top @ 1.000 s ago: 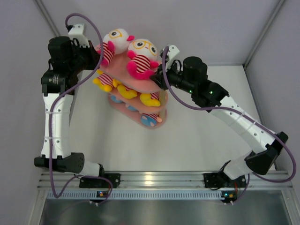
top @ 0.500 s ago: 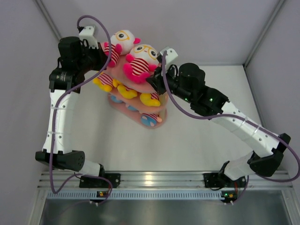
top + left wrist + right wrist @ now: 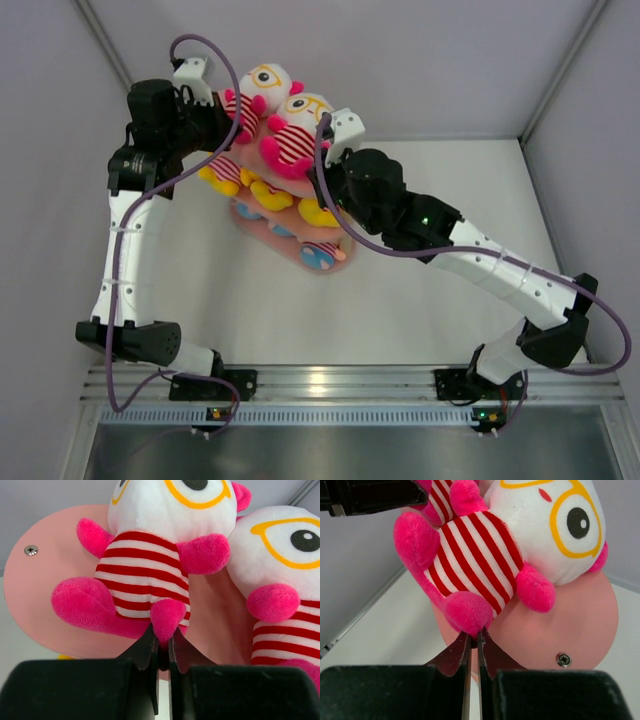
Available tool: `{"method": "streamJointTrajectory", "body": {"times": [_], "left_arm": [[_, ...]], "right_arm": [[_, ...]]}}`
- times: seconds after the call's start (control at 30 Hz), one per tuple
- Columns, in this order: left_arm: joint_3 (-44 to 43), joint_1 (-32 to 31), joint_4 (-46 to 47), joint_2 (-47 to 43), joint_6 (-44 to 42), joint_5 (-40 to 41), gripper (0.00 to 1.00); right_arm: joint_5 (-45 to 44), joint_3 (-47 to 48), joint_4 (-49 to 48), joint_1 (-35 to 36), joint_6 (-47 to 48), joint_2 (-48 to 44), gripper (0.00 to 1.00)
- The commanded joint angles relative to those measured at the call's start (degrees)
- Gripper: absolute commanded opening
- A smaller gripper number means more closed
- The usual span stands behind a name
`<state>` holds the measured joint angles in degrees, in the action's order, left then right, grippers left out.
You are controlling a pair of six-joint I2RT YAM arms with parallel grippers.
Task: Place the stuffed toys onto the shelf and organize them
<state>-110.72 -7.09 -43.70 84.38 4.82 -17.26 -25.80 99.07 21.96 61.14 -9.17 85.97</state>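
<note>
Two pink-limbed plush dolls with yellow glasses sit on the top board of the pink shelf (image 3: 300, 190). My left gripper (image 3: 163, 639) is shut on a pink foot of the left doll (image 3: 150, 575), which also shows in the top view (image 3: 255, 90). My right gripper (image 3: 474, 639) is shut on a pink foot of the right doll (image 3: 485, 555), seen from above too (image 3: 298, 125). Both dolls lean together over the top board (image 3: 55, 560). Yellow-limbed dolls (image 3: 265, 190) lie on the middle tier. A doll with blue shorts (image 3: 320, 255) lies on the lowest tier.
The shelf stands at the back left of the white table (image 3: 420, 300). Grey walls close the left, back and right sides. A screw head (image 3: 563, 659) shows in the top board. Both arms' purple cables loop near the shelf.
The right arm has moved left and closer to the shelf with its doll. The two top dolls now lean closer together. The left arm has moved right and slightly down.
</note>
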Motion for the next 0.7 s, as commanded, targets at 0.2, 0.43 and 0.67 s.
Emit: {"method": "streamJointTrajectory", "body": {"times": [0.2,0.43,0.67], "left_arm": [[0.8,-0.3,2.3,-3.3,-1.2,2.6,0.00],[1.6,-0.3,2.3,-4.4,-1.3,2.0,0.16],[1.1,-0.3,2.3,-5.4,-2.2,1.9,0.41]], "right_arm": [[-4.3,4.9,1.4,0.8,-1.1,1.7,0.00],[-3.6,5.7,2.4,1.1,-0.4,1.1,0.25],[-3.2,5.7,3.4,1.1,0.1,-1.5,0.50]]}}
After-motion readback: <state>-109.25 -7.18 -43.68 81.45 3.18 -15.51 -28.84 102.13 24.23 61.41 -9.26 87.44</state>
